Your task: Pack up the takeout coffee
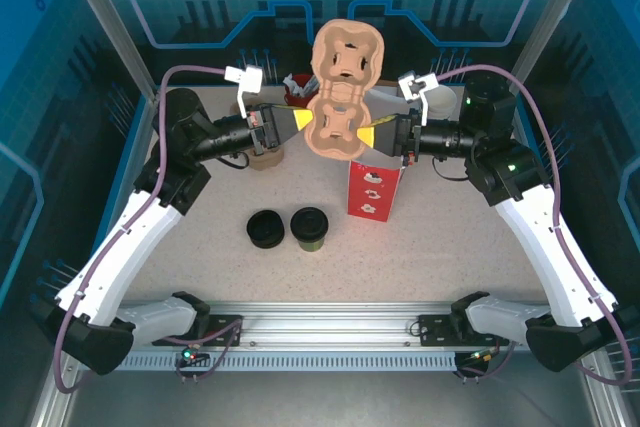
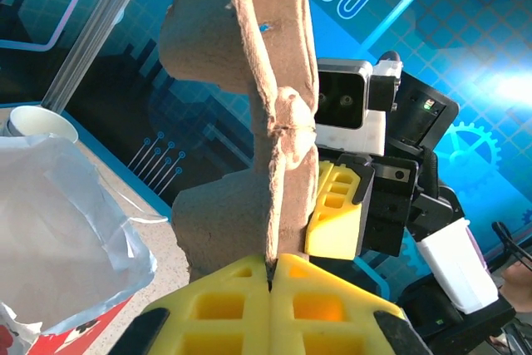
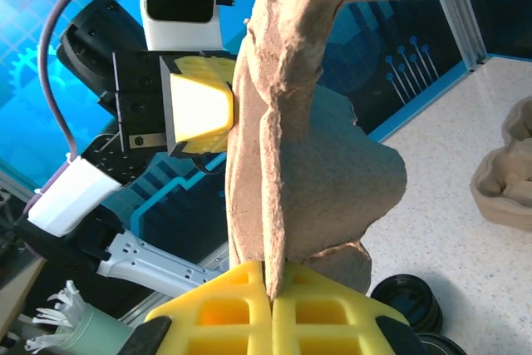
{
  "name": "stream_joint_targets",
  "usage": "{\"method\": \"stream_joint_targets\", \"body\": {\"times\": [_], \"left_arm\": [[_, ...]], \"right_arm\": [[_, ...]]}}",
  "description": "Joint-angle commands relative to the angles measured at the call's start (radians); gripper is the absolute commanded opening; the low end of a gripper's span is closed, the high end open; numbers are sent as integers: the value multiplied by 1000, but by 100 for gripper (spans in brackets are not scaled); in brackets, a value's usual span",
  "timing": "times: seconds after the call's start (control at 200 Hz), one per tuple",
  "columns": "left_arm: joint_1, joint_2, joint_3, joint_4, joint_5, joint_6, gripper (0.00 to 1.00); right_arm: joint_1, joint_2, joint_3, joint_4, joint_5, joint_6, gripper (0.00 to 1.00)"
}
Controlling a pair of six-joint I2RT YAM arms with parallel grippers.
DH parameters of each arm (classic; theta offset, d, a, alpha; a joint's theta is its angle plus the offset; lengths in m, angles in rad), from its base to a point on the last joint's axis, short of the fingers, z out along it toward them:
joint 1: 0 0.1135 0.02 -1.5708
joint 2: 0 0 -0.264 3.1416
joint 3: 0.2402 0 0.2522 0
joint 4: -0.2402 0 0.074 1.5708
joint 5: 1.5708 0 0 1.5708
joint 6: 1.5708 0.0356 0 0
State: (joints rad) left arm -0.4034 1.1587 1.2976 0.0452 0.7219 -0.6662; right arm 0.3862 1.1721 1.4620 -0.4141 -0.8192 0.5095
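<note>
A brown pulp cup carrier (image 1: pixel 345 67) hangs upright in the air above the back of the table, held from both sides. My left gripper (image 1: pixel 298 120) is shut on its left edge, and the left wrist view shows the yellow jaws (image 2: pixel 271 265) pinching the carrier (image 2: pixel 241 64). My right gripper (image 1: pixel 374 134) is shut on the opposite edge; in the right wrist view it (image 3: pixel 270 284) clamps the carrier (image 3: pixel 332 164). The takeout coffee (image 1: pixel 310 229), an olive-green cup with a black lid, stands on the table in front, apart from both grippers.
A black stack of lids (image 1: pixel 265 229) sits just left of the coffee. A red paper bag (image 1: pixel 372 189) stands upright below the right gripper. More pulp carriers (image 1: pixel 265 154) lie stacked behind the left arm. A white cup (image 2: pixel 33 122) stands at the back right.
</note>
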Motion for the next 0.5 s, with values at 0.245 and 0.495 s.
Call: {"method": "stream_joint_targets", "body": {"times": [0.245, 0.495], "left_arm": [[-9, 2, 98, -333, -121, 389, 63], [-50, 43, 217, -530, -137, 714, 62]], "right_arm": [[-53, 4, 99, -305, 67, -67, 0], [-82, 54, 185, -624, 76, -118, 0]]}}
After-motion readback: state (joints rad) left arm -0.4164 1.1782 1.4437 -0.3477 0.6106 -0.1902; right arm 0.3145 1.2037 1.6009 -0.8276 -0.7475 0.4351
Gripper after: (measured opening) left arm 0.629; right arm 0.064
